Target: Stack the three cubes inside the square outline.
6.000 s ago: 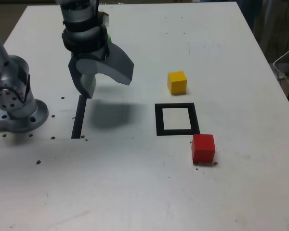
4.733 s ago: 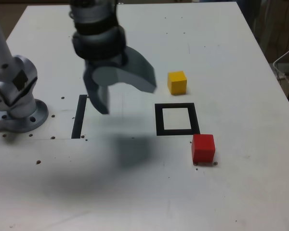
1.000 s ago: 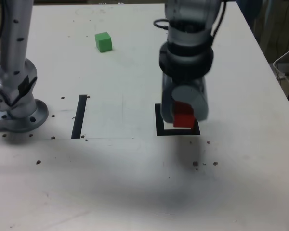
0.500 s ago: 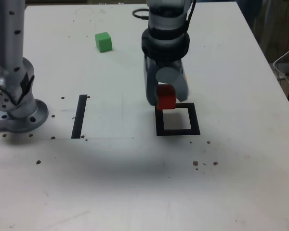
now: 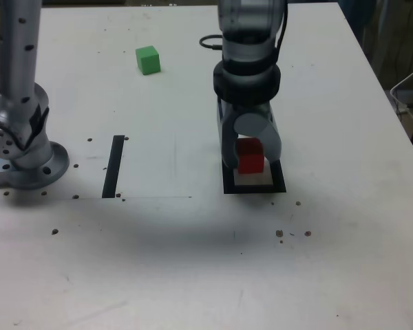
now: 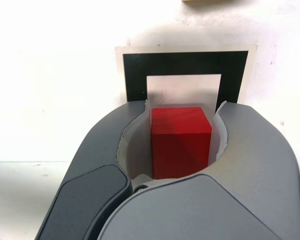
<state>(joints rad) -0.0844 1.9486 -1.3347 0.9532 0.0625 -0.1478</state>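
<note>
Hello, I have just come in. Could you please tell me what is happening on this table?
A robot arm is holding the red cube in its gripper, over the square outline. It appears to be placing the first cube of a stack there. The green cube stands apart on the table, towards the far side in the exterior view. In the wrist view, only an edge of a yellow thing shows beyond the outline.

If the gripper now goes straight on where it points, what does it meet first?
Probably the white centre of the square outline, with the held red cube touching first; its height is unclear.
</note>
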